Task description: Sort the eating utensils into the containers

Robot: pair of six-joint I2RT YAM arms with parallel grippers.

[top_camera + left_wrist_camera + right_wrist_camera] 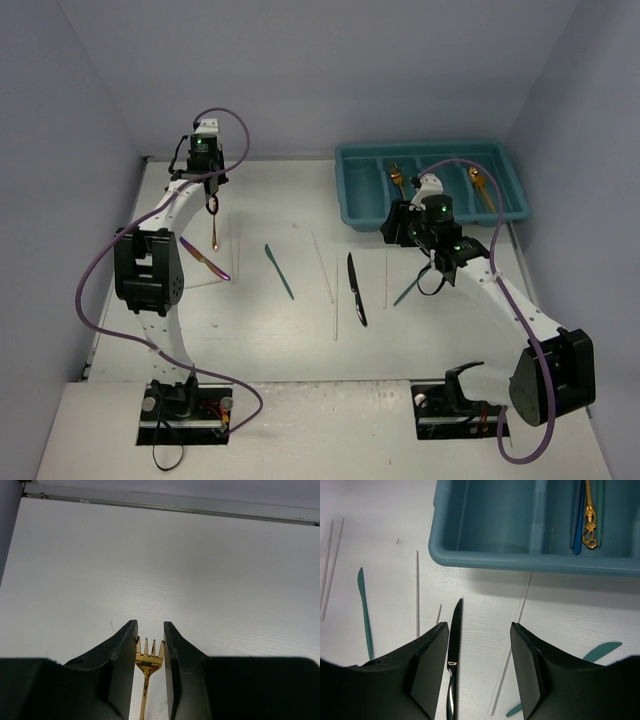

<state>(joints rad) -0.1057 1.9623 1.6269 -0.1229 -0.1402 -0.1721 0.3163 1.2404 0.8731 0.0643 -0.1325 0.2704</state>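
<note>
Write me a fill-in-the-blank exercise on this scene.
The left gripper holds a ____ fork.
The right gripper hangs open over the ____ knife.
The teal tray sits on the robot's ____ side.
Missing words: gold, black, right.

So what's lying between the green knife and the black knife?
Thin white sticks, likely chopsticks, lie between the green knife and the black knife. The top view shows them best.
</note>
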